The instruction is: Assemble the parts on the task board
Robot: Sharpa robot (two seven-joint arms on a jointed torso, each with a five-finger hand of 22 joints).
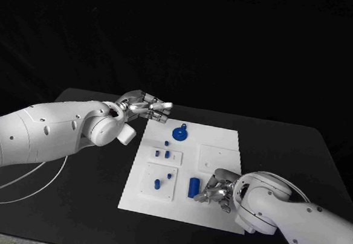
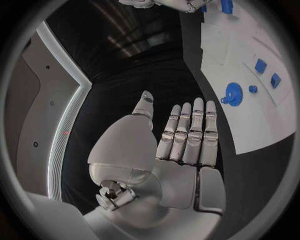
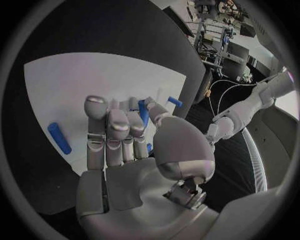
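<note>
Black surface (image 1: pixel 60 204) is carrying the white task board (image 1: pixel 208 214), which is lying flat at the middle with the blue parts spread over it. Left hand (image 1: pixel 144 105) is hovering beside the board's far left corner, off the plate; in the left wrist view its fingers (image 2: pixel 187 132) are lying straight and side by side with the thumb apart, holding nothing. Right hand (image 1: pixel 219 190) is sitting low over the board's near right area. In the right wrist view its fingers (image 3: pixel 115 132) are curling inward toward the thumb, with a slim blue part (image 3: pixel 144 112) showing just behind the fingertips; whether that piece is being pinched or merely lying on the plate behind them cannot be told. Blue round part with a tab (image 1: pixel 179 134) is lying on the far half of the board, near the left hand. Two small blue pieces (image 1: pixel 162 154) are resting on a raised white panel at the board's left middle. Another raised panel nearer the robot is carrying a short blue peg (image 1: pixel 171 175) and a second one (image 1: pixel 157 184). Blue cylinder (image 1: pixel 193 187) is lying on the board just beside the right hand's fingers, between them and the near left panel; from the head view, contact cannot be confirmed. A plain white square panel (image 1: pixel 219 157) is sitting on the board's right side, past the right hand.
</note>
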